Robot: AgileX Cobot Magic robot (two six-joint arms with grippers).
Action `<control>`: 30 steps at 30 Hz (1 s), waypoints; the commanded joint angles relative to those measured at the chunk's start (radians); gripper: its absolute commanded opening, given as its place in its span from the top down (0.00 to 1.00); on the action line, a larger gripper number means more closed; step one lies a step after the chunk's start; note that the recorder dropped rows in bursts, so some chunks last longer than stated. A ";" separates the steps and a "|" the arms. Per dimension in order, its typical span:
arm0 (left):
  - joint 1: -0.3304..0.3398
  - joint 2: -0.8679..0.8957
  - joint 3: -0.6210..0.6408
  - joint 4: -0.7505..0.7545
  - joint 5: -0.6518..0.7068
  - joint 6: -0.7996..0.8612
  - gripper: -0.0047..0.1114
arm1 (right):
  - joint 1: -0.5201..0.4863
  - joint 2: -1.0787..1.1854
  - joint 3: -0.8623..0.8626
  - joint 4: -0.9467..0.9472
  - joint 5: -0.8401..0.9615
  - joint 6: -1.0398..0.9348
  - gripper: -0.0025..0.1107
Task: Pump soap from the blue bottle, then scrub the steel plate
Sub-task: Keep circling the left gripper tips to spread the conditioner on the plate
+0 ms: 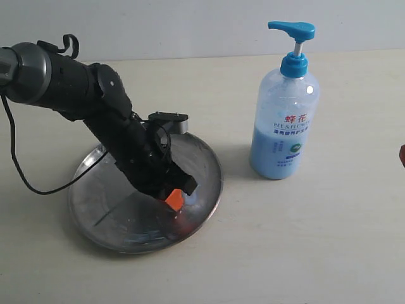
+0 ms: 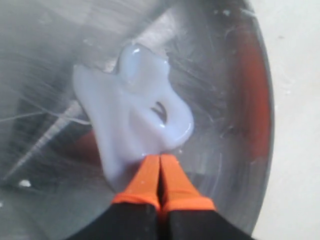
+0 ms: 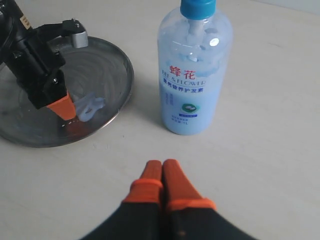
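Observation:
The steel plate (image 1: 95, 206) lies on the table at the left, also seen in the right wrist view (image 3: 107, 65). A pale blue blob of soap (image 2: 135, 115) sits in it near its right rim, visible too as soap (image 3: 90, 106) and as a faint smear of soap (image 1: 192, 201). My left gripper (image 2: 160, 159) is shut, its orange tips touching the edge of the soap; it shows as the left gripper (image 1: 175, 199). The blue bottle (image 1: 283, 120) stands upright right of the plate, seen again as the bottle (image 3: 192, 75). My right gripper (image 3: 161, 166) is shut and empty above bare table, short of the bottle.
The left arm (image 1: 82, 95) slants over the plate from the upper left, with a black cable (image 1: 19, 171) looping down beside it. A small red thing (image 1: 402, 155) shows at the right edge of the exterior view. The beige table (image 1: 304, 253) spreads around both objects.

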 commanded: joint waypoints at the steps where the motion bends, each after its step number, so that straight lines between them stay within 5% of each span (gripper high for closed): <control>1: -0.004 0.028 0.016 -0.048 -0.044 0.005 0.96 | -0.001 -0.003 0.004 0.020 -0.016 -0.004 0.98; 18: -0.056 0.076 0.016 -0.087 -0.256 0.029 0.96 | -0.001 -0.003 0.004 0.022 -0.020 -0.004 0.98; 30: -0.007 0.076 -0.087 0.021 -0.071 -0.059 0.96 | -0.001 -0.003 0.004 0.022 -0.020 -0.004 0.98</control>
